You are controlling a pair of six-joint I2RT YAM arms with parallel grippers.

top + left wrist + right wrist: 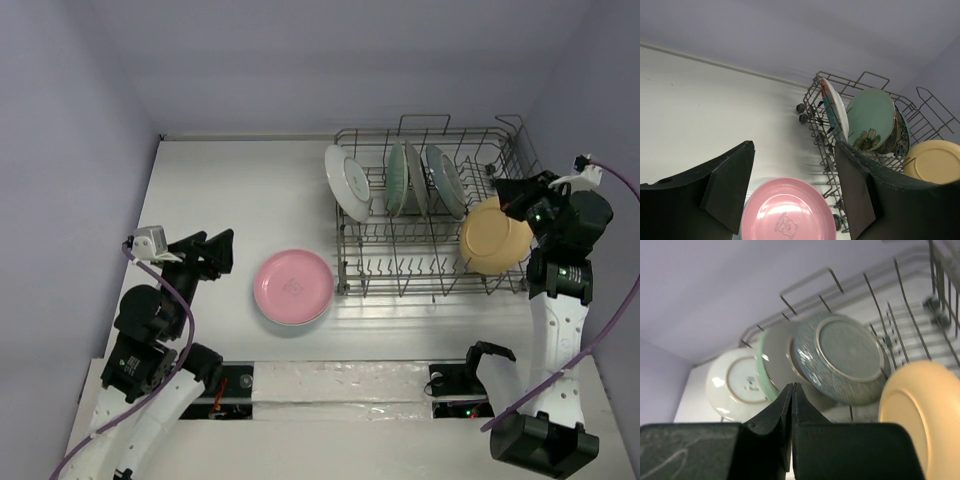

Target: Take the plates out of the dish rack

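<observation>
Rack first: the dish rack [400, 270] sits on the far right of the table [220, 190]. It holds five plates, and its near rows of tines are bare. Four plates stand on edge along the back row: a white plate [347, 182] at the left end, a green plate [402, 180] beside it, a grey one against the green, and a teal patterned plate [446, 182] on the right. The yellow plate [494, 238] leans at the rack's near right corner. It is nearest your right arm, so I judge it to be the one to take now.

The pink plate [293, 286] is already out, lying flat on the table just left of the rack. It seems to rest on another plate.

Your right claw [791, 387] is clenched on nothing, its fingers pressed flat together. It points at the green and teal plates, and the yellow plate lies just off to its right in the wrist view, apart from it.

- Spread the fingers before you approach.
- Swing right so that one finger goes behind the rim and one in front.
- Grip the upper edge and lift straight up clear of the tines, so the plate does not catch the wire.

Your left claw [794, 147] hangs spread wide to the left of the pink plate, holding nothing and ready to receive.
</observation>
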